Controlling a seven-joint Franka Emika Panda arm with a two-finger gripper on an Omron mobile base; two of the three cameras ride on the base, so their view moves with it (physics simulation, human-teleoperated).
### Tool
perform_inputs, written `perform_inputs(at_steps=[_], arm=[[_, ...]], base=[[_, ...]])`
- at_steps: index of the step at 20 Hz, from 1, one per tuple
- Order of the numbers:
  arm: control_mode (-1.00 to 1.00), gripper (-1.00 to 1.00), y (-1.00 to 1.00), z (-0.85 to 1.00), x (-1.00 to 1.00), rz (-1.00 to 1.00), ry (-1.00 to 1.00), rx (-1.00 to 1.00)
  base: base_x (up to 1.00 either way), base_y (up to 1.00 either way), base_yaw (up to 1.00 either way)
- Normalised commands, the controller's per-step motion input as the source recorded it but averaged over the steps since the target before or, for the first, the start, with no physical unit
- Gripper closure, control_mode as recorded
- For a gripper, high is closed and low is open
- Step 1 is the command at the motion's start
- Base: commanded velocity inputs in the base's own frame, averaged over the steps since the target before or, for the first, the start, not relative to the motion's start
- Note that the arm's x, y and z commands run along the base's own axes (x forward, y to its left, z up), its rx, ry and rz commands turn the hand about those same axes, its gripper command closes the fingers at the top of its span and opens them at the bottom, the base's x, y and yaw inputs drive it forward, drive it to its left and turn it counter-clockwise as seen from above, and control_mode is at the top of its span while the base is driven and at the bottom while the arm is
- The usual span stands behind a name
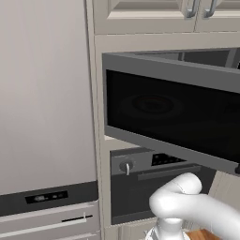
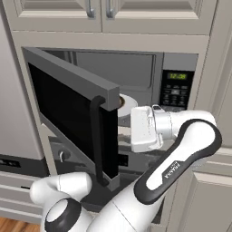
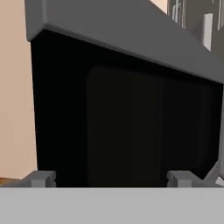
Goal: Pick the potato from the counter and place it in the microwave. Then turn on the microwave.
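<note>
The microwave (image 2: 136, 72) is built into the wall, and its black glass door (image 2: 68, 115) stands swung partly open with the vertical black handle (image 2: 96, 136) on its free edge. A white plate (image 2: 128, 103) shows inside the cavity. My white hand (image 2: 146, 129) is just in front of the cavity, behind the door's edge. In the hand view my gripper (image 3: 111, 179) is open, its fingertips (image 3: 41, 178) wide apart with nothing between them, facing the dark inner face of the door (image 3: 131, 127) from close by. The potato and the counter are out of view.
The microwave's keypad and display (image 2: 176, 89) sit right of the cavity. An oven with a knob (image 1: 126, 166) is below it. A tall grey fridge (image 1: 42, 93) stands to the left and cabinets (image 2: 104, 13) hang above. The open door (image 1: 178, 117) juts into the room.
</note>
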Motion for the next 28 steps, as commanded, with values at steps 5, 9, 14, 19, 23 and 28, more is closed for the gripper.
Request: perform_inputs(at_steps=[5,9,14,19,23,28], arm=[[-1.0,-1.0,0.5,-0.13,0.0,0.1,0.0,0.0],[-1.0,-1.0,0.6,-0.09,0.0,0.08,0.0,0.01],[-1.0,-1.0,0.64,-0.03,-0.02,0.03,0.0,0.03],[-1.0,-1.0,0.6,0.0,-0.04,0.0,0.0,0.07],[-1.0,-1.0,0.55,0.0,0.0,0.0,0.0,0.09],[-1.0,-1.0,0.57,0.0,0.0,0.0,0.0,0.09]], base=[[0.0,0.0,0.0],[0.0,0.0,0.0],[0.0,0.0,0.0],[0.0,0.0,0.0],[0.0,0.0,0.0],[0.0,0.0,0.0]])
